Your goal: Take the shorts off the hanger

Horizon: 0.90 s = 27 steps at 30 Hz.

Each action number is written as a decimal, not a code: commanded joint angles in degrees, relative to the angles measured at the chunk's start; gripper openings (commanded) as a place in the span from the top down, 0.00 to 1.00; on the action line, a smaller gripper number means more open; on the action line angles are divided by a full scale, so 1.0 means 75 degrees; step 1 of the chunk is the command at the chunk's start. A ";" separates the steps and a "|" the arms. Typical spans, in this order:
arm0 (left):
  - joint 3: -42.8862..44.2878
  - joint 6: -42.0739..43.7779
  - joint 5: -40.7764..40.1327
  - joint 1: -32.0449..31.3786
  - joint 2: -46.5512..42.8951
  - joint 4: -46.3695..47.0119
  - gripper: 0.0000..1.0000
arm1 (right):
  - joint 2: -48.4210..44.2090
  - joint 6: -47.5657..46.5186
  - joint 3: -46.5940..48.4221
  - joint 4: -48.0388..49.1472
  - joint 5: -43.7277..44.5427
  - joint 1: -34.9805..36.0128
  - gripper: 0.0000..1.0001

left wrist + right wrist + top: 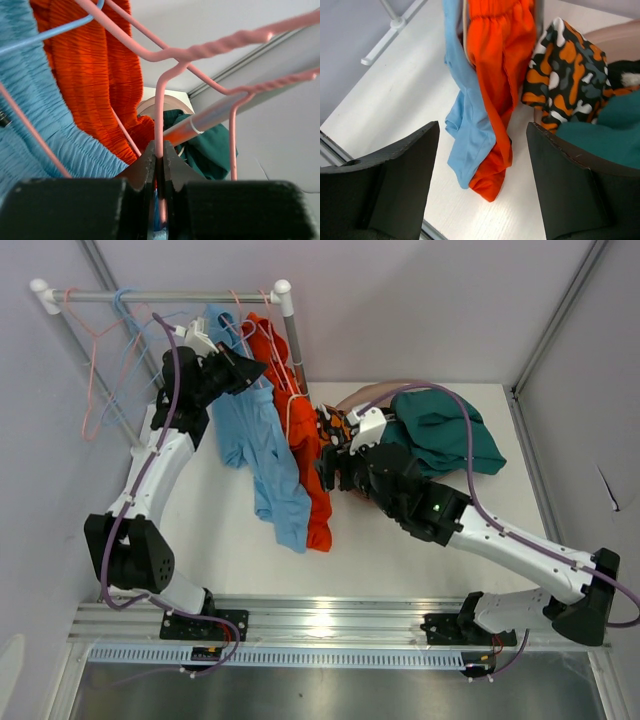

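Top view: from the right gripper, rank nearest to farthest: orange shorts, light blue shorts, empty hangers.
1. Orange shorts, right beside the right gripper, on its left.
2. Light blue shorts, further left.
3. Empty hangers, far left on the rail.

Crinkled matt cloth: orange shorts (95, 75); smooth coated wire (twisted at neck): pink hanger (159, 115).

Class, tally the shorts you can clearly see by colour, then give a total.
Light blue shorts: 1
Orange shorts: 1
Teal shorts: 1
Black, orange and white patterned shorts: 1
Total: 4
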 commanded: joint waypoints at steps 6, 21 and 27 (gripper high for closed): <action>0.0838 0.0514 -0.0089 -0.0032 -0.0431 -0.0644 0.90 | 0.1166 -0.0356 0.1029 0.1176 -0.0403 0.0417 0.21; 0.1377 0.0714 0.0215 0.0319 -0.0807 -0.1676 0.92 | 0.3053 -0.0566 0.1791 0.2090 -0.0064 0.0758 0.19; 0.1331 0.0538 0.0473 0.0460 -0.0889 -0.1746 0.92 | 0.3592 -0.0660 0.1862 0.2383 0.0416 0.0688 0.19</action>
